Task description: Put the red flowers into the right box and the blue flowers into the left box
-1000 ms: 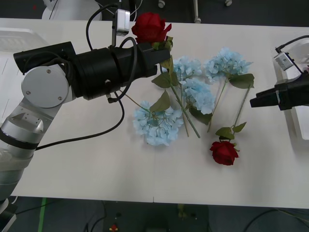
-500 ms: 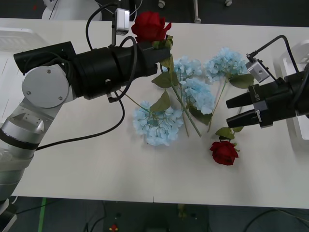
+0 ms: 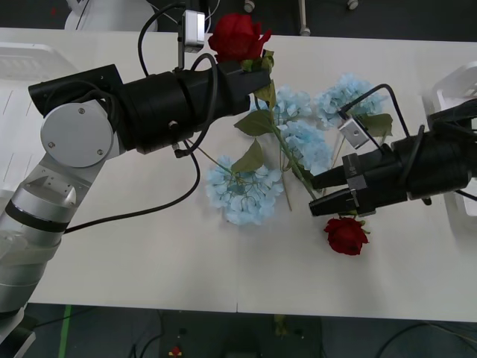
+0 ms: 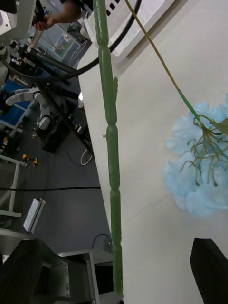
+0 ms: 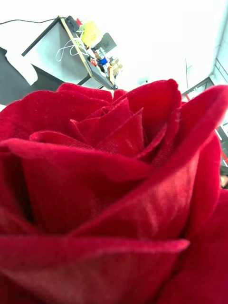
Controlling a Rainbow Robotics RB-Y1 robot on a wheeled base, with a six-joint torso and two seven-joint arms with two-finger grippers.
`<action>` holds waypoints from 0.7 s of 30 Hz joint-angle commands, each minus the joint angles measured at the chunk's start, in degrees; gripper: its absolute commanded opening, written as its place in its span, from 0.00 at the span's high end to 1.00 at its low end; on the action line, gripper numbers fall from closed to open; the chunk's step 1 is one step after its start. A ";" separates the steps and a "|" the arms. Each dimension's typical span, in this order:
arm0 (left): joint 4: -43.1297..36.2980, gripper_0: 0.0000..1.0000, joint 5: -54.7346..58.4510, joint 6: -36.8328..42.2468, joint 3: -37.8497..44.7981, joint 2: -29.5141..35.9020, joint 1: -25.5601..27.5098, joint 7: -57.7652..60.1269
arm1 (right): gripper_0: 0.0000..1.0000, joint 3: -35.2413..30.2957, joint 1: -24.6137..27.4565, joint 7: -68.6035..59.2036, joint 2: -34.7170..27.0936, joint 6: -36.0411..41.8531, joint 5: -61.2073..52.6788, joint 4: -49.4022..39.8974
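Note:
My left gripper (image 3: pixel 256 74) is shut on a red flower (image 3: pixel 238 36) just under its head, holding it above the table's far side; the bloom looms close in the left wrist view (image 5: pixel 114 190). Its green stem (image 3: pixel 287 145) hangs down towards my right gripper (image 3: pixel 313 196), which is open with black fingers either side of the stem's lower end. The stem (image 4: pixel 111 156) runs between those fingers (image 4: pixel 209 266) in the right wrist view. Another red flower (image 3: pixel 346 235) lies just below the right gripper. Several blue flowers (image 3: pixel 242 194) lie mid-table. The right box (image 3: pixel 456 86) and left box (image 3: pixel 22 67) sit at the edges.
The white table (image 3: pixel 149 261) has free room along its front and at the left. A blue flower head (image 4: pixel 199 175) lies on the table beside the hanging stem. Cables loop over both arms.
My right arm has swung left from the right box to the hanging stem, and its fingers are still open. The left arm has raised its rose slightly.

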 commanded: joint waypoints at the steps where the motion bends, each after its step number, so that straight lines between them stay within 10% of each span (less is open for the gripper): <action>1: -0.91 1.00 0.45 -0.83 0.37 -1.92 0.53 4.62 | 0.09 -0.01 -1.79 -2.31 3.42 -0.70 2.26 -0.75; 6: -0.91 1.00 0.45 -0.83 0.37 -1.92 0.53 4.71 | 0.13 -0.01 -2.23 -3.19 5.89 -1.93 3.22 -0.84; 8: -0.82 1.00 0.45 -0.74 0.28 -1.92 0.53 4.79 | 0.30 0.08 -2.58 -3.63 6.33 -2.11 3.40 -0.84; 12: -0.82 1.00 0.45 -0.83 0.37 -1.92 0.53 4.97 | 1.00 0.08 -2.84 -7.32 6.85 -1.84 3.49 -0.93; 21: -0.91 1.00 0.36 -0.83 0.37 -1.74 0.61 5.15 | 1.00 0.08 -3.64 -8.46 6.85 -1.84 5.51 -0.93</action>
